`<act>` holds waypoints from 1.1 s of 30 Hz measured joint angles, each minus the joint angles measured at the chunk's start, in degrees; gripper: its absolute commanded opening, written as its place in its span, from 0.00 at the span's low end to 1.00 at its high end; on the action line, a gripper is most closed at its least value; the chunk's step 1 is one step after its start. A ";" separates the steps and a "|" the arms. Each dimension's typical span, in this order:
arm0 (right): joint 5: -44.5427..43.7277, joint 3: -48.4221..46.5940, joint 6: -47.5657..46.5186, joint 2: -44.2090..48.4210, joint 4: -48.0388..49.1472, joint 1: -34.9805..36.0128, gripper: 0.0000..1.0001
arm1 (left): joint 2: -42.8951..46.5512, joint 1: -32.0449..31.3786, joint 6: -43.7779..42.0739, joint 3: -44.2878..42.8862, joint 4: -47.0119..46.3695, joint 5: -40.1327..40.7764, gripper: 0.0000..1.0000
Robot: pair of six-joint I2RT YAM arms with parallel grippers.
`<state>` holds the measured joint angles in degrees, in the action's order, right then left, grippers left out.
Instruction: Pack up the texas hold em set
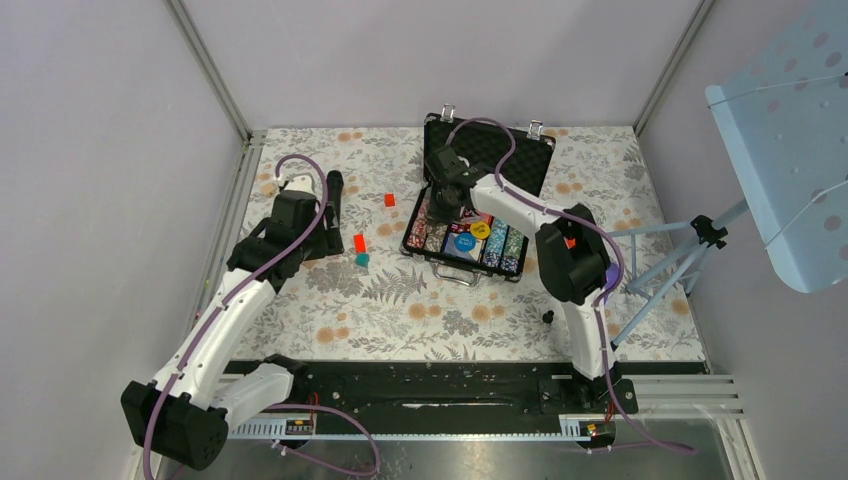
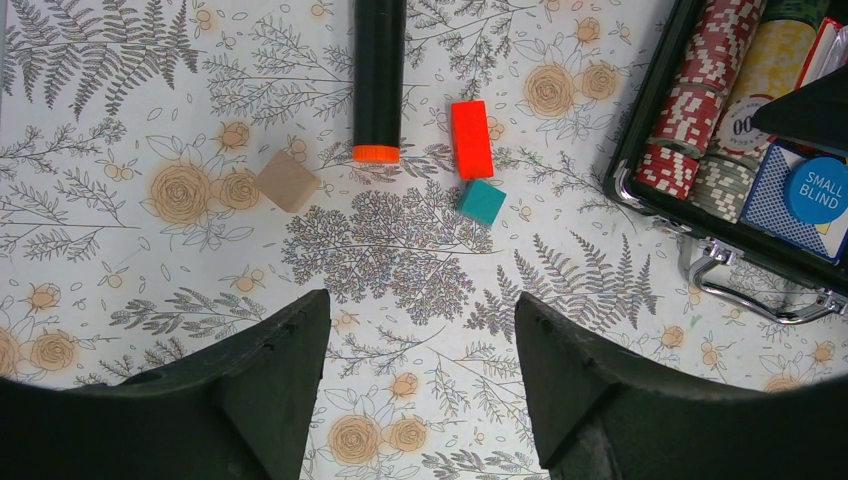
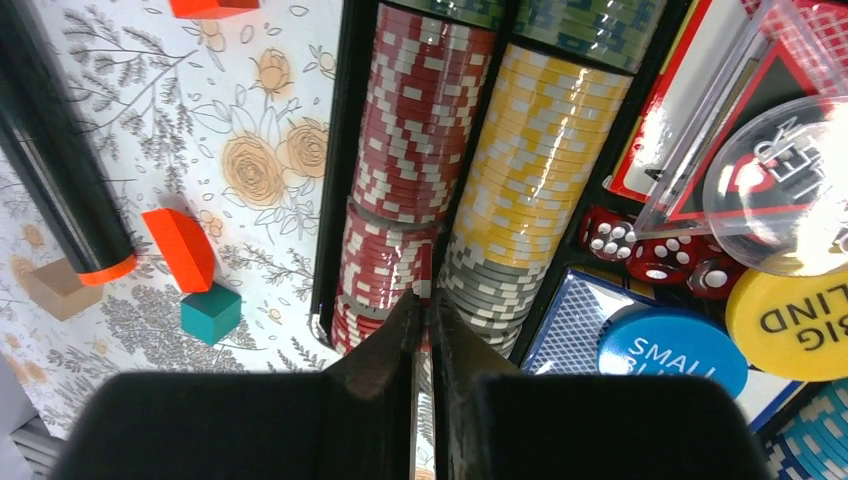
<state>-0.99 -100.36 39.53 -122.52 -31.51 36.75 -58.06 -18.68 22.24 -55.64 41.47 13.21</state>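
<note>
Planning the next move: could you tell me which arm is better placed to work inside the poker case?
Probably the right. The right end effector is at the chip rows inside the open case, nearly shut. The left end effector hangs open over the mat beside the microphone.

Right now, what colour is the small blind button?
The small blind button is blue with white lettering; the left wrist view shows it best.

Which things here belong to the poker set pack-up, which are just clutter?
Job: black foam-lined briefcase; striped red poker chips; striped yellow poker chips; round blue small-blind button; round yellow big-blind button; red dice.
Lying about: black cylinder with orange end; orange-red block; teal cube; tan wooden cube.
</note>
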 measured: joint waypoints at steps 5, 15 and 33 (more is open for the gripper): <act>-1.53 0.04 -1.86 3.30 -0.37 0.00 0.00 | 0.39 0.04 -0.02 0.07 0.00 0.02 0.67; 10.12 2.91 -20.90 9.97 3.63 0.72 0.00 | 0.61 0.26 0.00 0.37 -0.02 0.04 0.67; 23.80 8.68 -51.87 9.81 9.46 4.13 0.00 | 0.61 0.33 -0.02 0.74 -0.02 0.26 0.67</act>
<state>22.81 -91.68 -12.34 -112.71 -22.04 40.88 -57.45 -18.35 22.22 -54.89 41.45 13.47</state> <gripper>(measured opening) 0.086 0.668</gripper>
